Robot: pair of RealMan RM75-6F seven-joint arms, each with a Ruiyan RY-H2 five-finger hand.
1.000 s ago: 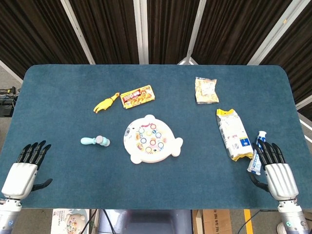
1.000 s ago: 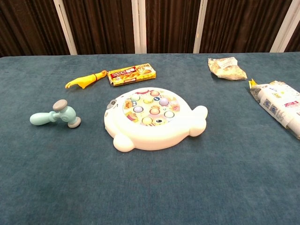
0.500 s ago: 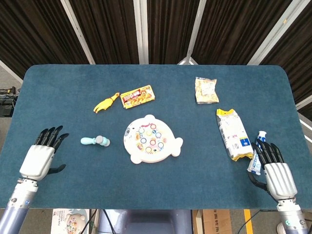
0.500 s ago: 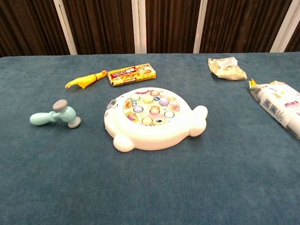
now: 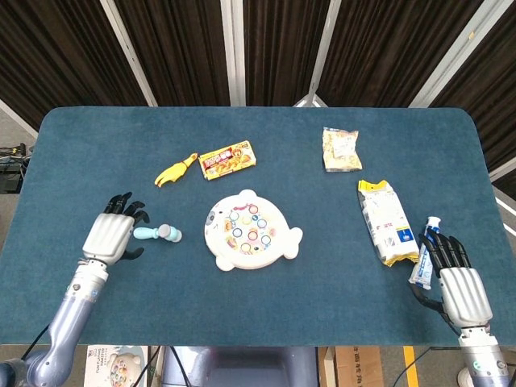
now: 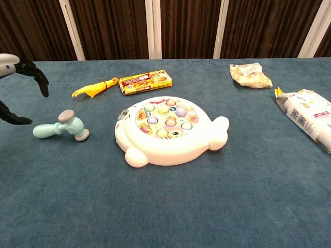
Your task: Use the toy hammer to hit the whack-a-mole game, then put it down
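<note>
Left hand (image 5: 111, 235) hangs just left of the toy hammer (image 5: 157, 234). Its fingers (image 6: 36, 77) are spread apart and it holds nothing. In the chest view the dark fingers curve over the handle end of the hammer, but they do not touch it.

The toy hammer lies flat on the blue table (image 5: 121, 145). It is a little way left of the whack-a-mole game (image 5: 251, 230). Its light blue handle points left, away from the game, and its head with the grey ends is on the side near the game.

A yellow rubber chicken (image 5: 175, 171) lies behind the game, off to the left. An orange snack box (image 5: 226, 160) sits beside the chicken, right behind the game.

Far to the right of the game are a small snack bag (image 5: 341, 149) at the back and a long white and yellow packet (image 5: 386, 221).

Right hand (image 5: 455, 278) hangs well right of the game, above the near edge of the table. Its fingers are straight and apart, and it holds nothing. A small tube (image 5: 425, 251) lies just beside it.
</note>
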